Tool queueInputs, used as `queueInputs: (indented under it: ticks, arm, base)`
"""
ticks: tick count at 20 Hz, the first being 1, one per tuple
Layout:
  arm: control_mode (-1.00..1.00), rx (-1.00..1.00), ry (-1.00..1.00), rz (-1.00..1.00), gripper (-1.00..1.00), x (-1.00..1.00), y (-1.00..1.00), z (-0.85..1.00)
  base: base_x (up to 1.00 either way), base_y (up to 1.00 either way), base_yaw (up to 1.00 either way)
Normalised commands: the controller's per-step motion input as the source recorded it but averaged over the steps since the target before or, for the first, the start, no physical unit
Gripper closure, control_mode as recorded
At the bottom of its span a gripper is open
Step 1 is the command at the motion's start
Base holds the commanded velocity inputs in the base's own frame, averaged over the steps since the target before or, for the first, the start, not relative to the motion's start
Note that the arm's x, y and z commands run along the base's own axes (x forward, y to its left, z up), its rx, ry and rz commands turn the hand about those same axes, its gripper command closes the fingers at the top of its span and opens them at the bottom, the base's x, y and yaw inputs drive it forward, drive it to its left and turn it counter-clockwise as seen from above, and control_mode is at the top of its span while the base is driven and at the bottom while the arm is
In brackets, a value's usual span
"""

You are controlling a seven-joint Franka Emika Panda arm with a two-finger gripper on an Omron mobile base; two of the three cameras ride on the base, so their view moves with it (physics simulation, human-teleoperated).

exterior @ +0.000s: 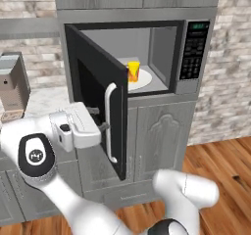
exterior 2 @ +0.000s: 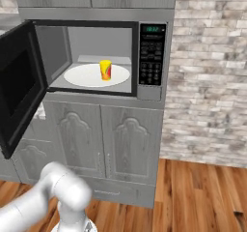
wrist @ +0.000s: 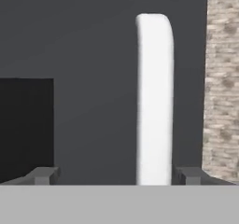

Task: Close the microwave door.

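Left base view shows the microwave (exterior: 147,58) set into the grey cabinets, up above two carved cabinet doors (exterior: 157,136); the microwave door (exterior: 98,102) hangs wide open, hinged on its left side, and swings out toward the robot; its white bar handle (exterior: 111,124) stands up and down near the free edge of the door; the fingers (exterior: 102,126) are right at the outer face of the door, just left of the handle, but I cannot tell if they touch it; inside the microwave a small yellow and red cup (exterior: 133,71) stands on the white round plate (exterior: 142,81); the black keypad (exterior: 192,53) with its green display is on the right side of the box; a small grey machine (exterior: 13,84) sits on the counter (exterior: 46,99) to the left.

Right base view shows the same door (exterior 2: 19,88) open far to the left, and the cup (exterior 2: 105,70) in the middle of the plate (exterior 2: 82,76); a brick wall (exterior 2: 207,71) is on the right, and a wooden floor (exterior 2: 202,192) is below.

Hand view looks straight at the dark door (wrist: 93,55), very close; the white handle (wrist: 155,97) rises between the two finger tips, nearer the right one (wrist: 189,174); the fingers are spread wide apart and hold nothing.
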Motion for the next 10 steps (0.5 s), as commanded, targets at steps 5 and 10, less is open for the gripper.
queueInputs:
  ticks: [5,10]
  arm:
    - [-1.0,0.0,0.13,0.02,-1.0,0.0,-0.96,0.01]
    - [-1.0,0.0,0.16,0.07,-1.0,0.0,-1.0,0.0]
  base:
    - [0.0,0.0,0.0]
    - [0.0,0.0,0.0]
